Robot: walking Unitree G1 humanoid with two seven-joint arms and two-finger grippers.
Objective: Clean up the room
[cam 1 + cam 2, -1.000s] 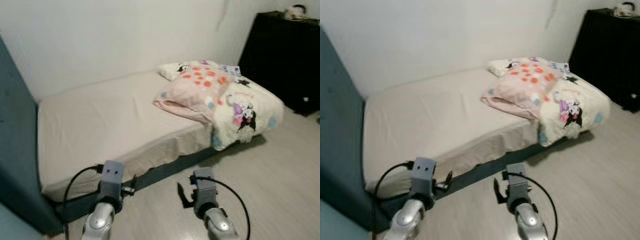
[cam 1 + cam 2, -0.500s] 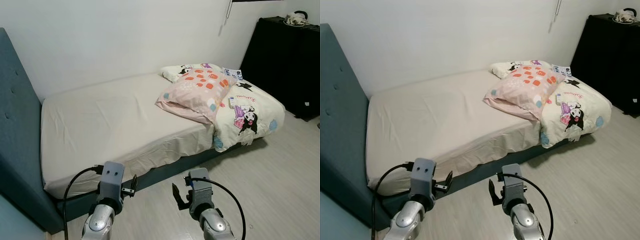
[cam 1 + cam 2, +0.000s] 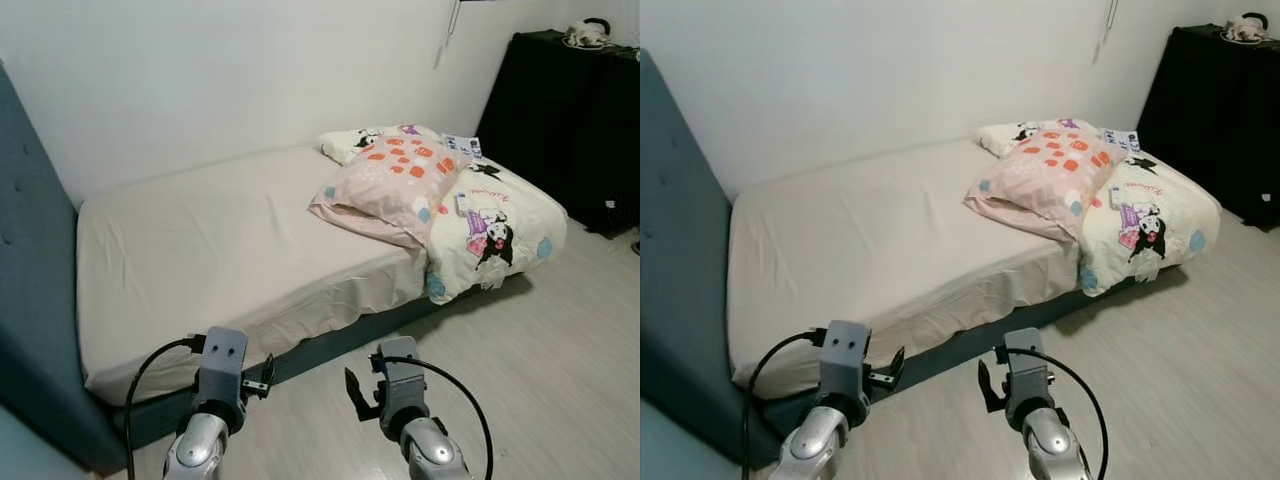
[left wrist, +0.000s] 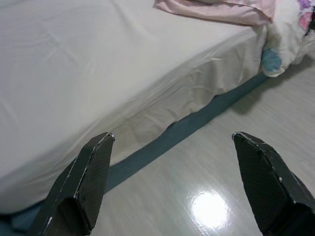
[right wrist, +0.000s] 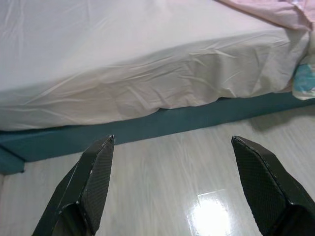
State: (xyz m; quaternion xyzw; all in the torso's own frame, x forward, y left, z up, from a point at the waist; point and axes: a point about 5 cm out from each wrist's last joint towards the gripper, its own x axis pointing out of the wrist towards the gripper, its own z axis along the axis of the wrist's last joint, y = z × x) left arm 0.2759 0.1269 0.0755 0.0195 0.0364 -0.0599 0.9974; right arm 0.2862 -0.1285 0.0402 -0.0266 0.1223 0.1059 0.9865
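A bed (image 3: 200, 250) with a cream sheet stands against the white wall. At its far right end a pink pillow (image 3: 395, 180) with orange spots leans on a bunched cream duvet (image 3: 495, 225) printed with cartoon figures. A second printed pillow (image 3: 362, 140) lies behind it by the wall. Both grippers hang low over the wooden floor in front of the bed's near side. My left gripper (image 4: 172, 135) is open and holds nothing. My right gripper (image 5: 172, 138) is also open and holds nothing, facing the bed's teal base (image 5: 162, 125).
A tall teal headboard (image 3: 30, 300) rises at the left. A black cabinet (image 3: 565, 110) stands at the back right with a small item (image 3: 587, 33) on top. Pale wood floor (image 3: 550, 360) stretches to the right of the bed.
The head views have gone from blurred to sharp and shifted a little, so the camera moved. Both grippers keep the same open pose low in front.
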